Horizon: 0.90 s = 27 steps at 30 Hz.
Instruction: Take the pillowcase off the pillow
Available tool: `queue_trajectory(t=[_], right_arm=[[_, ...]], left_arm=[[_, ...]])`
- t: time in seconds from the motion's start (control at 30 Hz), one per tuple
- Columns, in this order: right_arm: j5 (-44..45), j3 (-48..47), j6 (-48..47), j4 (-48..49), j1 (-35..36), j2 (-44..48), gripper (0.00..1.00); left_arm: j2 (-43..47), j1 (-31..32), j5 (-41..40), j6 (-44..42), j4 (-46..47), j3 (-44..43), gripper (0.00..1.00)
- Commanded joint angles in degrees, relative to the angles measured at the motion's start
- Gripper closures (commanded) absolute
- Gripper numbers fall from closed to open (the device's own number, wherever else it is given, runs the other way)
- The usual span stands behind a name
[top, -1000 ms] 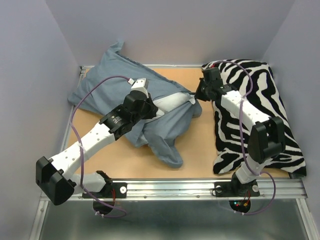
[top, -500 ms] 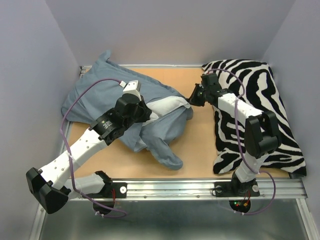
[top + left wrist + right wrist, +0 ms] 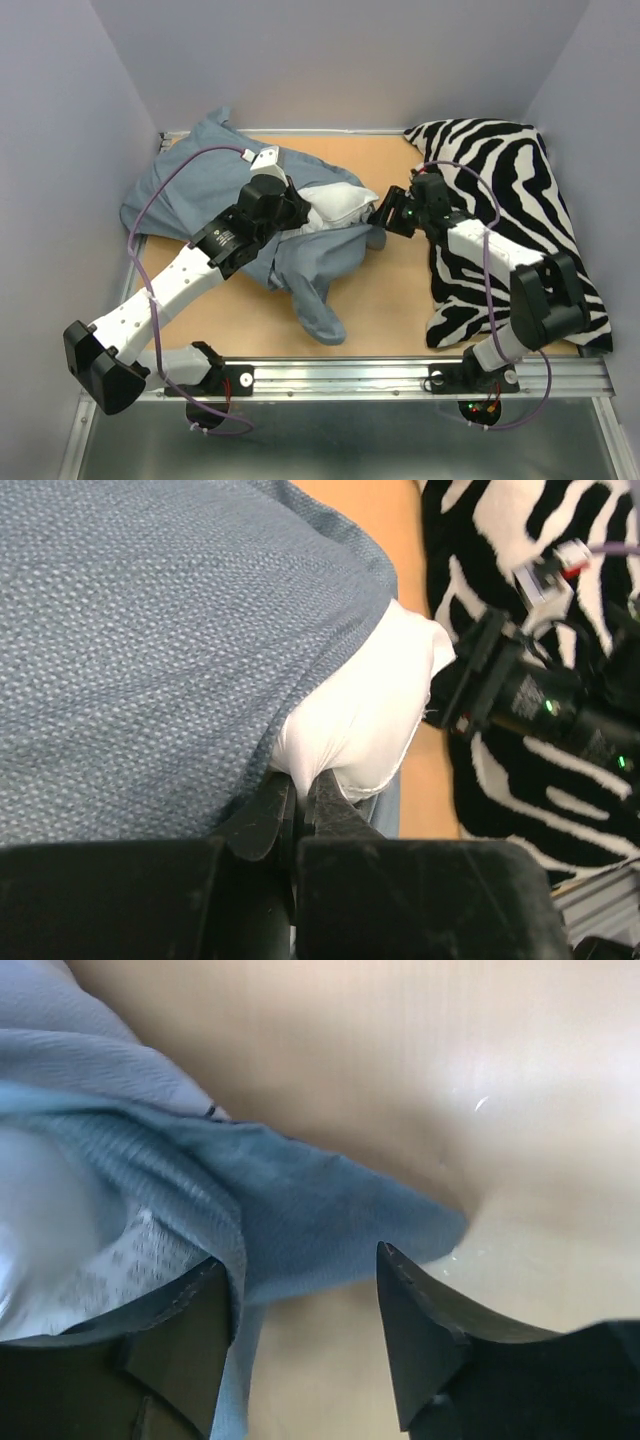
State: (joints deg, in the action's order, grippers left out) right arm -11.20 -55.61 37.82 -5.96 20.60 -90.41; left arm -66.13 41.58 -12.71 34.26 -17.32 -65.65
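The right pincer (image 3: 300, 1268) is brought closer to the pillow (image 3: 372, 705), spread wide at the pillowcase (image 3: 330, 1210) hem; the pillow's corner is pinched by the left pincer (image 3: 300, 790).

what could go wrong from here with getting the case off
The left end effector pinches only a small fold of the pillow, so it may slip free. The right end effector is open at the pillowcase edge; closing could miss it, or catch pillow fabric too.
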Motion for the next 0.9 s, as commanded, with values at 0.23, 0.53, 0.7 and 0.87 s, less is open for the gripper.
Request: queue_trajectory(t=[0.23, 0.53, 0.7, 0.87], right_arm=[[1.5, 0.9, -0.5, -4.3, -0.1, 20.9, 0.19], [8.8, -4.8, -1.3, -7.5, 17.8, 21.9, 0.12], [13.9, -6.3, -0.5, -7.2, 24.6, 19.2, 0.12], [16.0, -2.1, 1.5, -7.3, 24.8, 22.2, 0.51]], left_arm=[[-3.5, -0.1, -5.9, 3.0, 17.1, -6.8, 1.0], [-11.4, 0.9, -6.5, 3.2, 19.4, -11.6, 1.0], [-14.1, 0.9, -6.7, 2.7, 19.6, -13.7, 1.0], [-16.7, 0.6, -7.2, 1.9, 19.6, -16.7, 1.0]])
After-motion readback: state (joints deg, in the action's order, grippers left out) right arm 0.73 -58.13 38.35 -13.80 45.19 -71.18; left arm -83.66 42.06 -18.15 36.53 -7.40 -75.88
